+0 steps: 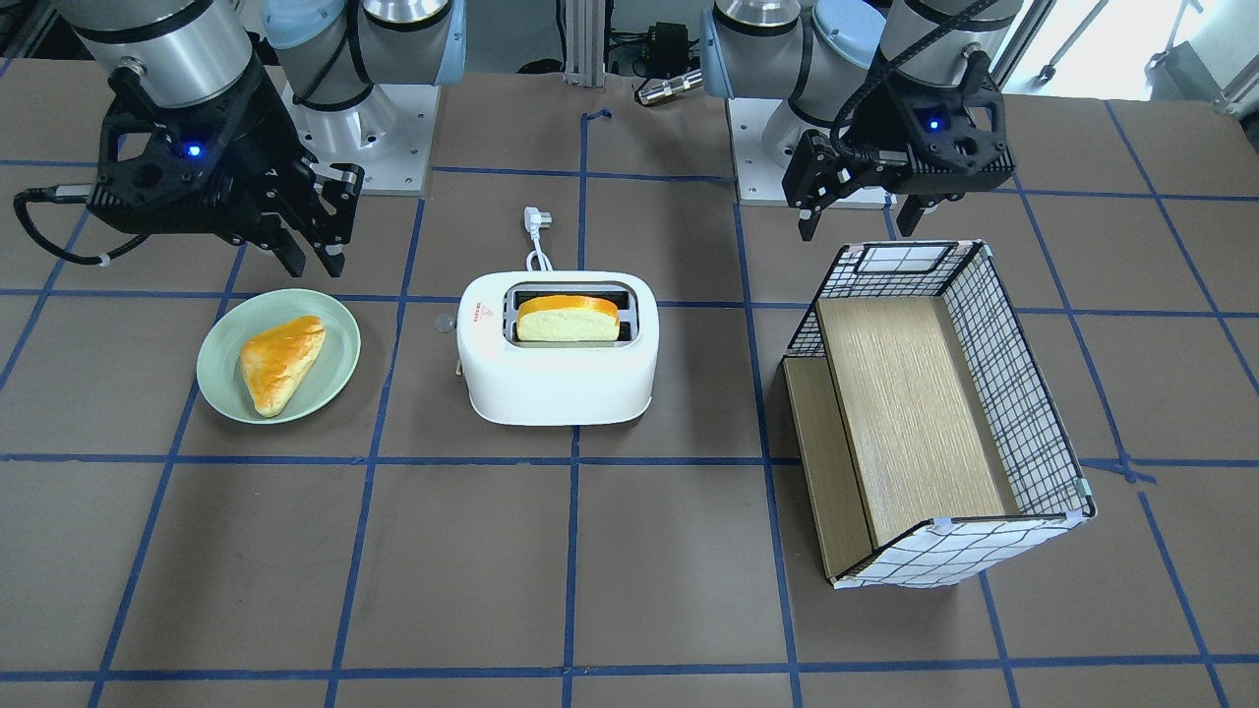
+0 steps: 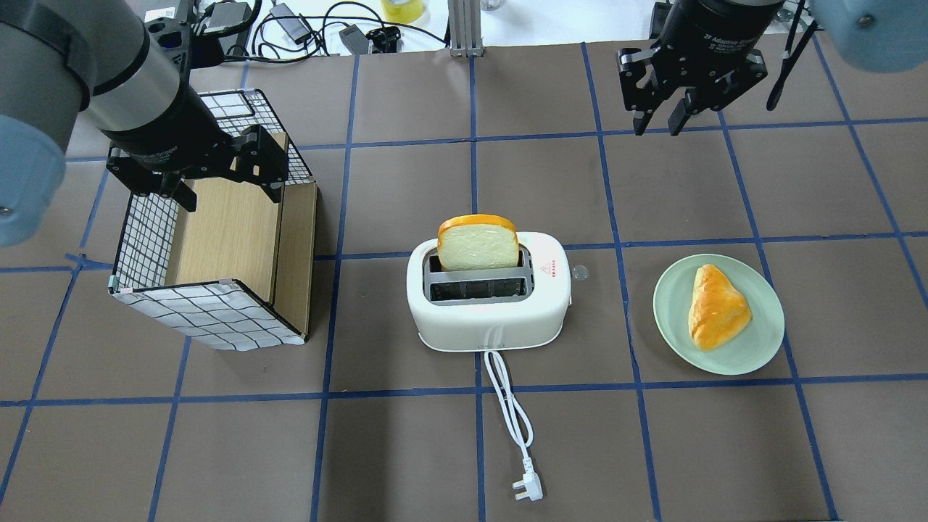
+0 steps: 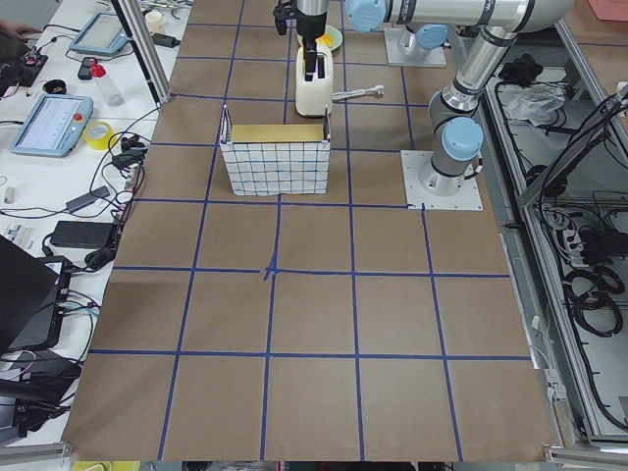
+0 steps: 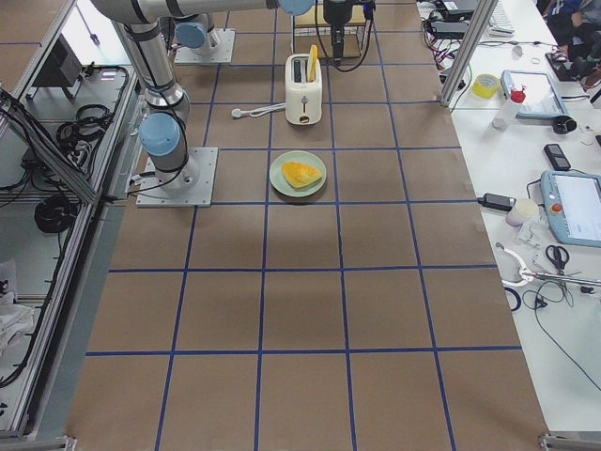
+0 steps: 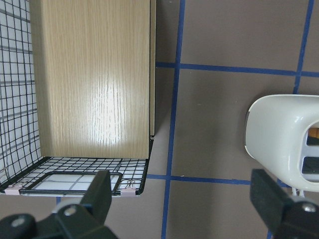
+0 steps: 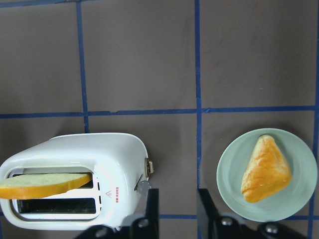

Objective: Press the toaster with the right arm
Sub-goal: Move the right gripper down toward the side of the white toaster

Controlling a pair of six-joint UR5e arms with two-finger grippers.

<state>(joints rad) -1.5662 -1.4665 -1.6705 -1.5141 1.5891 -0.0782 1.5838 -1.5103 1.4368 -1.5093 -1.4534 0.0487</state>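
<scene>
1. One toaster [image 2: 487, 304] sits mid-tabletop [image 2: 464, 449], a bread slice [image 2: 478, 244] raised in its slot, lever knob [image 2: 578, 273] facing the right arm [image 2: 714, 32].
2. Right gripper [image 2: 658, 119] hovers well apart, fingers [image 2: 643, 116] narrowly parted, holding nothing.
3. Left gripper [image 2: 221, 185] hangs released over the basket [image 2: 210, 319].

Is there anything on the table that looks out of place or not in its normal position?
Only the toaster's plug. The checked basket stands upright, its wooden bottom panel lying flat and its opening toward the toaster. The toaster's plug lies loose on the table, in no socket. The bread slice stands high in one slot; the other slot is empty.
</scene>
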